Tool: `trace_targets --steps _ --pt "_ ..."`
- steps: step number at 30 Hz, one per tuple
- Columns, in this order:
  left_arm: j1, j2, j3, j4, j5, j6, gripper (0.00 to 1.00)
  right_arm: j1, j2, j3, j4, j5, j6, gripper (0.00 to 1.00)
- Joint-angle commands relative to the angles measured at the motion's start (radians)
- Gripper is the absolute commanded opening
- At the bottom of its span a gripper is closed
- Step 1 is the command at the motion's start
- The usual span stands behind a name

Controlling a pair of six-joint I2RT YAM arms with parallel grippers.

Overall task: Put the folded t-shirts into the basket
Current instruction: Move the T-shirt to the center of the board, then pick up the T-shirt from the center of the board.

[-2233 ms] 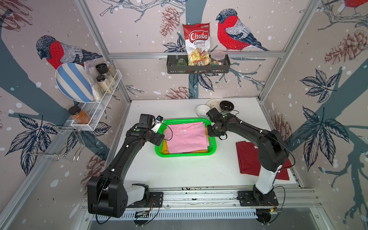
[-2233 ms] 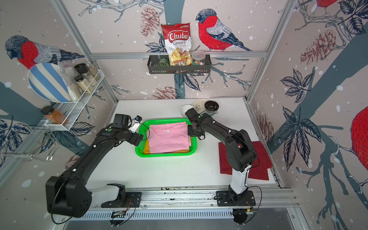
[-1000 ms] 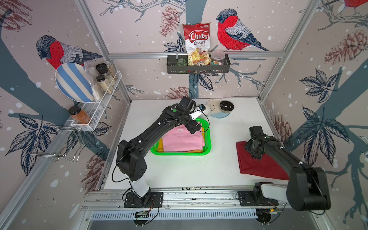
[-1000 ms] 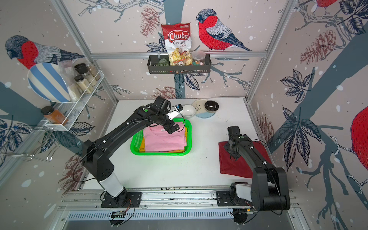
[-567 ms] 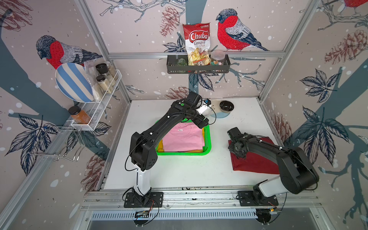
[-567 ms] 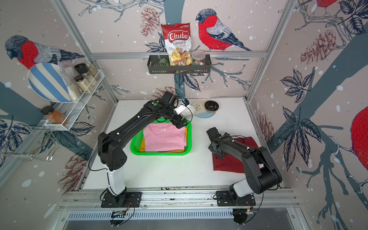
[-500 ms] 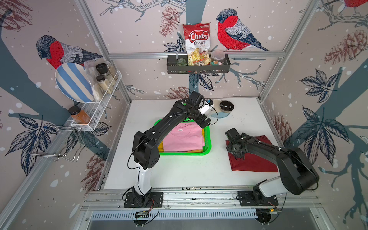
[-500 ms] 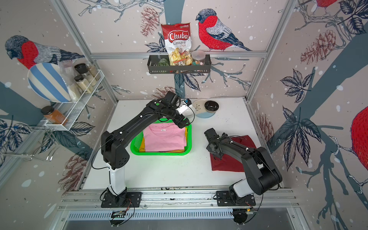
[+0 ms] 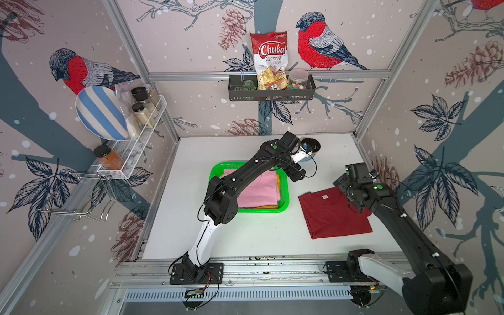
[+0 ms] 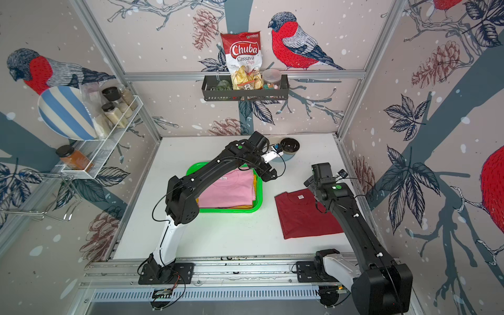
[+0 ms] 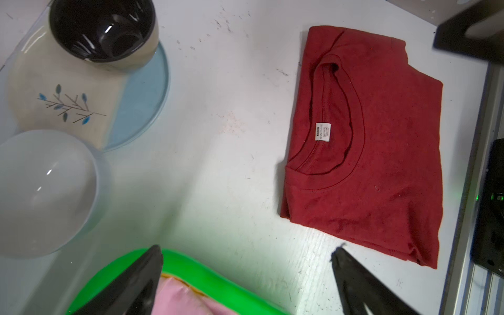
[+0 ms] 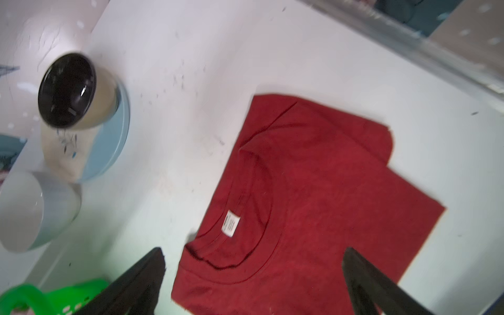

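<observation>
While two folded t-shirts lie in the shallow bright green plastic basket [image 9: 259, 210] — the light pink cloth shirt [image 9: 259, 188] on top of the mustard yellow shirt [image 9: 278, 181] — the third one, the dark red folded shirt [image 9: 332, 215], lies flat on the white table [image 9: 245, 234], near the basket but not touching it. Both grippers are wide open and hold nothing: the left gripper [image 11: 246, 249] hangs by the basket's corner, the right gripper [image 12: 253, 251] by the red shirt.

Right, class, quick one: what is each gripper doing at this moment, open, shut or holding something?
Left gripper: open, holding nothing.
Right gripper: open, holding nothing; the red shirt lies free.
</observation>
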Motion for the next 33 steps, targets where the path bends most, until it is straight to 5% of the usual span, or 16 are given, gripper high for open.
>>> trace_targets --steps 1,8,16,25,33 --pt "-0.037 0.042 0.034 -0.020 0.010 0.043 0.95 -0.173 0.000 0.010 -0.059 -0.026 -0.051 0.99" --pt "-0.080 0.181 0.119 -0.060 -0.009 0.108 0.95 -0.333 0.233 0.094 -0.066 -0.103 0.051 0.98" --pt "-0.081 0.376 0.295 -0.226 -0.030 0.110 0.95 -0.302 0.588 0.339 -0.188 -0.116 0.072 1.00" --pt "-0.081 0.447 0.295 -0.278 0.027 0.059 0.95 -0.237 0.815 0.534 -0.294 -0.095 0.161 1.00" --pt "-0.083 0.480 0.303 -0.312 0.080 0.038 0.80 -0.237 0.930 0.578 -0.329 -0.125 0.194 1.00"
